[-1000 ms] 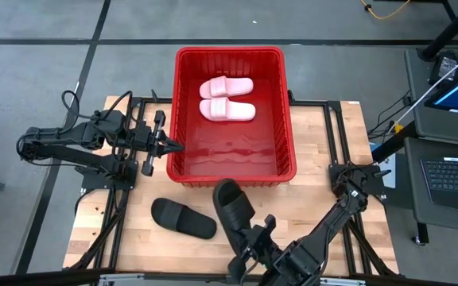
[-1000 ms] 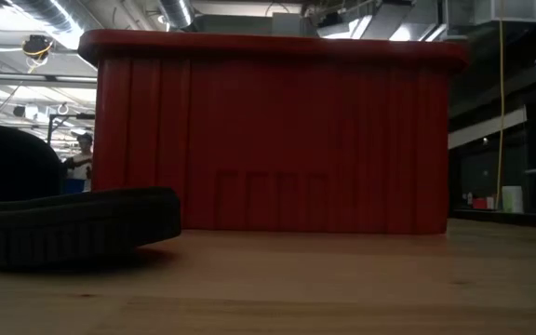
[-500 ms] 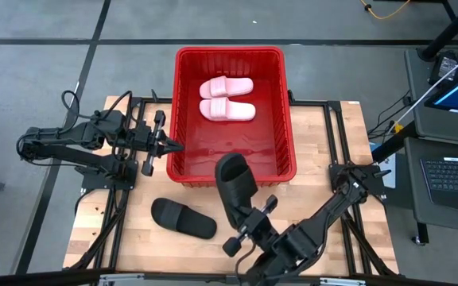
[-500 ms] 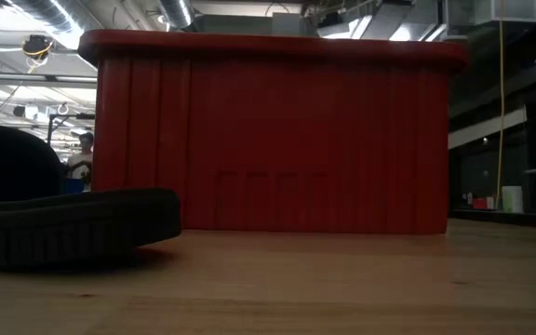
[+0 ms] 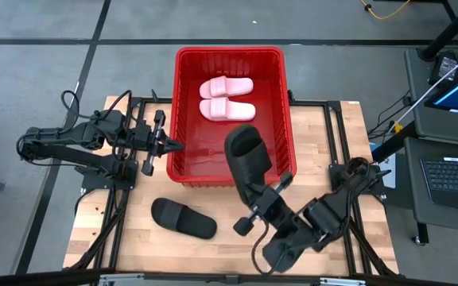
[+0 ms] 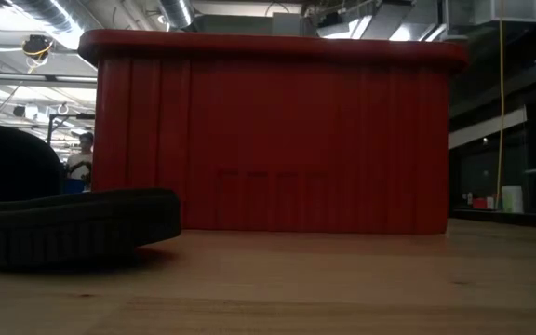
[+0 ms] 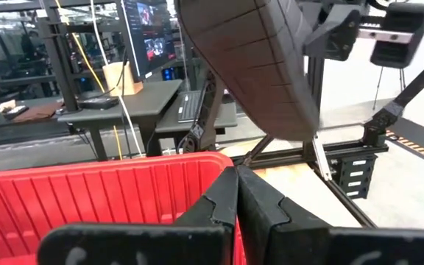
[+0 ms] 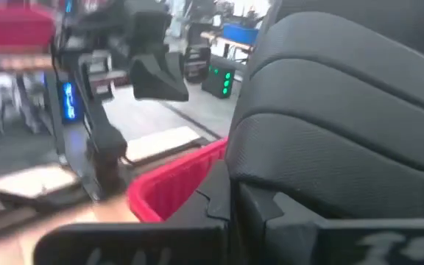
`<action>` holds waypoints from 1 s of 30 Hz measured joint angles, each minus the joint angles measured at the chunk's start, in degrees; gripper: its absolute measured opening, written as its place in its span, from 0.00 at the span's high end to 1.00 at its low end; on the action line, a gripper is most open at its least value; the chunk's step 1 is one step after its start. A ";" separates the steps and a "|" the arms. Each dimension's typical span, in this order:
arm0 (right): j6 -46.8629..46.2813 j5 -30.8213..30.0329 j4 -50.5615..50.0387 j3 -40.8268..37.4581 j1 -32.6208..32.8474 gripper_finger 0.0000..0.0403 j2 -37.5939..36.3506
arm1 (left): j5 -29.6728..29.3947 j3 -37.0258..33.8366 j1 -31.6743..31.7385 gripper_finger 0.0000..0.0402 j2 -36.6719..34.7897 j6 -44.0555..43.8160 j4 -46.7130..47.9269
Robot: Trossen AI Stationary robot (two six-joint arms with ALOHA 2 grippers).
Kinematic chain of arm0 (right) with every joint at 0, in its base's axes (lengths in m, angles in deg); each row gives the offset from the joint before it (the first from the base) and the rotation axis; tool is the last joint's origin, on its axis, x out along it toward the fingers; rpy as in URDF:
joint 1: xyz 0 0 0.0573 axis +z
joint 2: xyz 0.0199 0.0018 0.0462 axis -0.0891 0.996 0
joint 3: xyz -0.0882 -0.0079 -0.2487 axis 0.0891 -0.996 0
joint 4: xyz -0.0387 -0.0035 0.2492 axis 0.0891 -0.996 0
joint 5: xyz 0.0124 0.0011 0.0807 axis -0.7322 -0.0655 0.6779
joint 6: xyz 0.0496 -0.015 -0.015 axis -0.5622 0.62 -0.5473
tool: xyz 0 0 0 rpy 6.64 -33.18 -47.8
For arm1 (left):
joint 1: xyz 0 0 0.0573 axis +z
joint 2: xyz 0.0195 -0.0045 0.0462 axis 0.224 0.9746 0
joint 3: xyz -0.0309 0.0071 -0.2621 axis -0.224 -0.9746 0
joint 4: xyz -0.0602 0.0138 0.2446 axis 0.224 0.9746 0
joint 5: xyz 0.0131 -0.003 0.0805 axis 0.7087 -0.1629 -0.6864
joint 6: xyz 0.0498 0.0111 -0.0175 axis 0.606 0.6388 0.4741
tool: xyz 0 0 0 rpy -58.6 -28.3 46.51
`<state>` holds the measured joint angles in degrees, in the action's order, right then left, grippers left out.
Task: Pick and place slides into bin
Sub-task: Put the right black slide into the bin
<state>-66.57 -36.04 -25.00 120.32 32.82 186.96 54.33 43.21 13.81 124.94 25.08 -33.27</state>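
Note:
The red bin (image 5: 286, 119) stands at the table's far middle with two pale pink slides (image 5: 227, 99) lying side by side on its floor, at the far end. One black slide (image 5: 183, 218) lies flat on the table in front of the bin's left corner and also shows in the low view (image 6: 63, 228). My right gripper (image 5: 258, 195) is shut on the other black slide (image 5: 247, 157), which is in the air over the bin's near wall. My left gripper (image 5: 179, 145) is shut and empty beside the bin's left wall. My right gripper holds the black slide by its near end (image 8: 271, 193), the end by the strap, pinched between the two fingers. The fingers come from the table's near side, slanting up, along the slide. The slide is lifted clear, its open end (image 5: 242, 141) pointing over the bin.
The bin's tall near wall (image 6: 268, 140) stands between the near table and the bin's floor. The bin's near half (image 5: 213, 155) is bare red floor. Bare wood lies to the table's near left and right. Desks and monitors stand beyond the table's right edge.
My right gripper has gone up and toward the table's far edge and a little to the right, carrying the black slide from in front of the bin's near wall to over that wall. The slide has stayed in the hold, open end leading.

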 joint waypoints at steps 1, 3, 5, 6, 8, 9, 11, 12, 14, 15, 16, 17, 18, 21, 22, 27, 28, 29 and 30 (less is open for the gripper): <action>2.87 1.81 -0.08 0.00 -0.42 0.99 -0.57 | 0.00 0.00 -0.01 0.99 0.00 0.00 0.00; 7.25 5.78 -0.08 0.00 -1.72 0.99 -1.60 | -0.02 0.00 -0.02 1.00 0.00 0.00 -0.04; 11.44 10.29 -0.16 0.00 -3.18 0.99 -2.80 | -0.10 0.00 0.00 1.00 0.00 0.00 -0.08; 13.59 12.27 -0.26 0.00 -4.00 0.99 -3.39 | -0.11 0.00 -0.01 1.00 0.00 0.00 -0.25; 17.87 15.90 -0.42 0.00 -5.67 0.99 -4.52 | -0.37 0.00 0.00 0.99 0.00 0.00 -0.49; 19.56 17.60 -0.61 0.00 -6.46 0.99 -5.18 | -0.67 0.00 0.00 0.99 0.00 -0.01 -0.47; 22.29 20.92 -1.47 0.00 -8.06 0.99 -6.33 | -1.37 0.00 0.00 1.00 0.00 -0.02 -0.49; 23.36 22.47 -2.15 0.00 -8.83 0.99 -6.99 | -1.88 0.00 -0.02 1.00 0.00 -0.02 -0.48; 26.04 25.33 -3.83 0.00 -10.33 0.99 -8.12 | -3.52 0.00 -0.01 1.00 0.00 -0.02 -0.47; 27.63 26.64 -4.25 0.00 -11.06 0.99 -8.62 | -4.30 0.00 0.00 1.00 0.00 0.00 -0.47; 29.09 27.78 -4.80 0.00 -11.63 0.99 -9.06 | -4.84 0.00 0.00 0.99 0.00 0.01 -0.45; 30.48 28.99 -5.62 0.00 -12.32 0.99 -9.53 | -5.37 0.00 0.00 0.99 0.00 0.31 -0.46; 31.90 30.44 -6.41 -0.02 -12.96 0.99 -9.91 | -5.94 0.00 -0.02 0.99 0.00 0.74 -0.47; 36.01 35.07 -9.59 -0.02 -14.76 0.99 -11.19 | -7.61 0.00 0.00 1.00 0.00 1.44 -0.45; 36.61 36.56 -10.87 -0.02 -15.40 0.99 -11.59 | -8.06 0.00 0.00 1.00 0.00 1.48 -0.47; 39.87 44.08 -14.21 -0.02 -19.35 0.99 -13.29 | -11.68 0.00 0.00 1.00 0.00 1.53 -0.45; 40.77 45.59 -14.22 -0.02 -20.27 0.99 -13.54 | -12.34 0.00 0.00 1.00 0.00 1.53 -0.45; 41.70 47.04 -14.23 -0.02 -21.20 0.99 -13.85 | -13.09 0.00 -0.02 1.00 0.00 1.53 -0.46; 42.42 48.45 -14.32 -0.02 -22.09 0.99 -14.10 | -13.95 0.00 -0.02 1.00 0.00 1.53 -0.45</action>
<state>-24.15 12.41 -39.33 120.30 10.73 172.86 40.38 43.21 13.79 124.94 26.61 -33.72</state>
